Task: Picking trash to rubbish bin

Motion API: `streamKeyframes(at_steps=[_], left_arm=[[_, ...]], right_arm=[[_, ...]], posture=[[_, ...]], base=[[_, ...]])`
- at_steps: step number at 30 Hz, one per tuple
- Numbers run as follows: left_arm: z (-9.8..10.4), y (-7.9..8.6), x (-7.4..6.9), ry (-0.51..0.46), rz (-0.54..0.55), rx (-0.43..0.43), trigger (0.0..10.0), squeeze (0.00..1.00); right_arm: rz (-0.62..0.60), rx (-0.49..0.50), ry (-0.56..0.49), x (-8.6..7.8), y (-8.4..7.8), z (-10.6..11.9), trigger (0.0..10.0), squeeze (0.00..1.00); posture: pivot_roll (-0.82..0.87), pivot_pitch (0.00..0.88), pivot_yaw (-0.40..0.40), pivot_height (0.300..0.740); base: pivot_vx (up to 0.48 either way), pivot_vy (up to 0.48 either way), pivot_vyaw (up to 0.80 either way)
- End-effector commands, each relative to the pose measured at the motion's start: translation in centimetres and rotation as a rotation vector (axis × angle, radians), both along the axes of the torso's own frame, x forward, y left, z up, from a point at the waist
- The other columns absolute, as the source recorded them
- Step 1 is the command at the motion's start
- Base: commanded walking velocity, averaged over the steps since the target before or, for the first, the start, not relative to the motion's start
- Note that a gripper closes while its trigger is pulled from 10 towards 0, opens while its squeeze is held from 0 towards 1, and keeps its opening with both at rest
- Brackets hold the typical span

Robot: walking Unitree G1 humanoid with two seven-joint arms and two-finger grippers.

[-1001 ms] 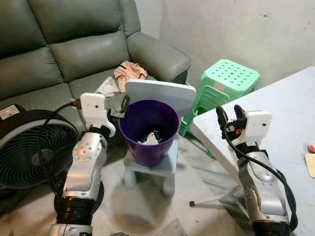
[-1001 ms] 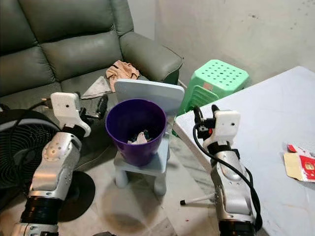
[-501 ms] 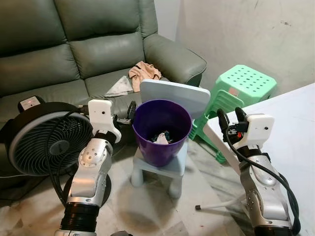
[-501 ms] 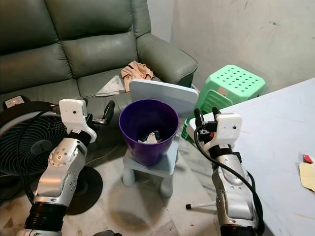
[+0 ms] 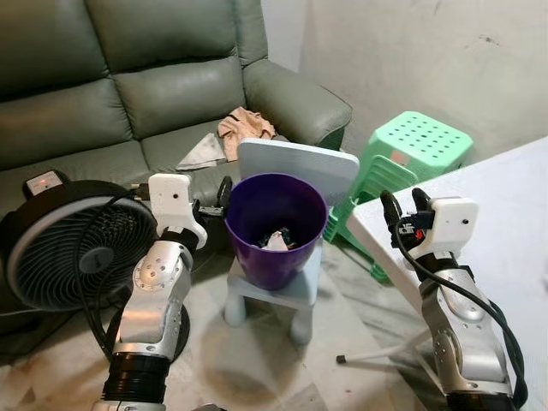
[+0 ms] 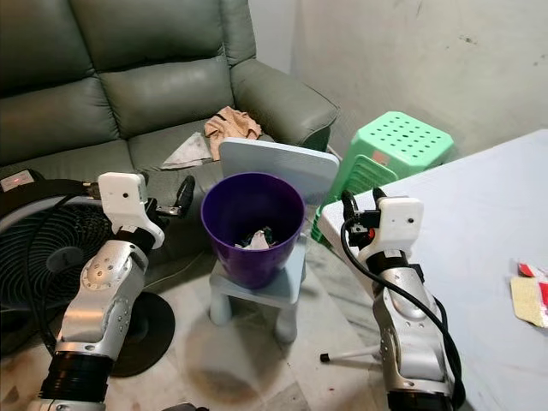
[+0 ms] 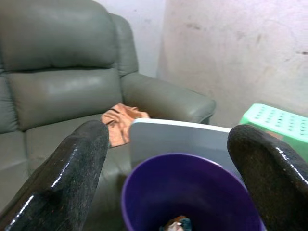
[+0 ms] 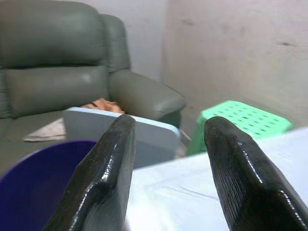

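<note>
A purple rubbish bin [image 5: 276,227] stands on a small pale-blue chair [image 5: 295,295] in front of the sofa. Crumpled trash [image 5: 276,241] lies at its bottom. My left gripper [image 5: 218,197] is raised just left of the bin's rim, open and holding nothing; in the left wrist view its fingers [image 7: 77,163] stand wide apart with the bin [image 7: 187,192] beyond them. My right gripper [image 5: 403,204] is raised to the right of the bin, over the near corner of the white table [image 6: 462,214], open and holding nothing. A red and yellow packet [image 6: 529,291] lies on the table at the far right.
A grey-green sofa [image 5: 128,86] with an orange cloth [image 5: 244,127] and a paper sheet [image 5: 201,152] fills the back. A black floor fan [image 5: 68,253] stands at my left. Stacked green stools [image 5: 411,145] sit by the wall behind the table. Marble floor lies in front of the chair.
The whole picture has shifted as the camera moved. Both arms keep the same raised pose and both grippers stay open.
</note>
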State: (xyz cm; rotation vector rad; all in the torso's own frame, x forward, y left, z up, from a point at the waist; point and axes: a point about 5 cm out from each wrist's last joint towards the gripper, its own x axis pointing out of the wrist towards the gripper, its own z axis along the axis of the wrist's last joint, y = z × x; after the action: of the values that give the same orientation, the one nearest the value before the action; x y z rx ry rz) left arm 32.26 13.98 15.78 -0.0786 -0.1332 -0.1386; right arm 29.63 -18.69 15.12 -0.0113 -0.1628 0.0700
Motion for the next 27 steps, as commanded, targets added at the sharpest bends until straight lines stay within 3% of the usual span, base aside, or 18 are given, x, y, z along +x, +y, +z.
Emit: streamKeyframes(at_steps=[1, 21, 27], left_arm=[[0.13, -0.03, -0.02, 0.002, -0.001, 0.008, 10.0, 0.0], [-0.25, 0.79, -0.28, 0.033, 0.033, -0.018, 10.0, 0.0], [-0.13, 0.5, -0.34, 0.022, 0.022, -0.028, 10.0, 0.0]], right_arm=[[-0.013, -0.006, -0.003, -0.02, -0.37, 0.31, 10.0, 0.0], [-0.045, 0.007, 0.012, -0.58, -0.55, -0.21, 10.0, 0.0], [-0.043, 0.037, -0.004, -0.88, -0.6, -0.05, 10.0, 0.0]], posture=[[-0.02, 0.065, -0.028, 0.74], [-0.03, 0.064, -0.026, 0.74], [-0.03, 0.059, -0.029, 0.74]], base=[[0.0, 0.0, -0.79], [0.0, 0.0, -0.79], [0.0, 0.0, 0.0]])
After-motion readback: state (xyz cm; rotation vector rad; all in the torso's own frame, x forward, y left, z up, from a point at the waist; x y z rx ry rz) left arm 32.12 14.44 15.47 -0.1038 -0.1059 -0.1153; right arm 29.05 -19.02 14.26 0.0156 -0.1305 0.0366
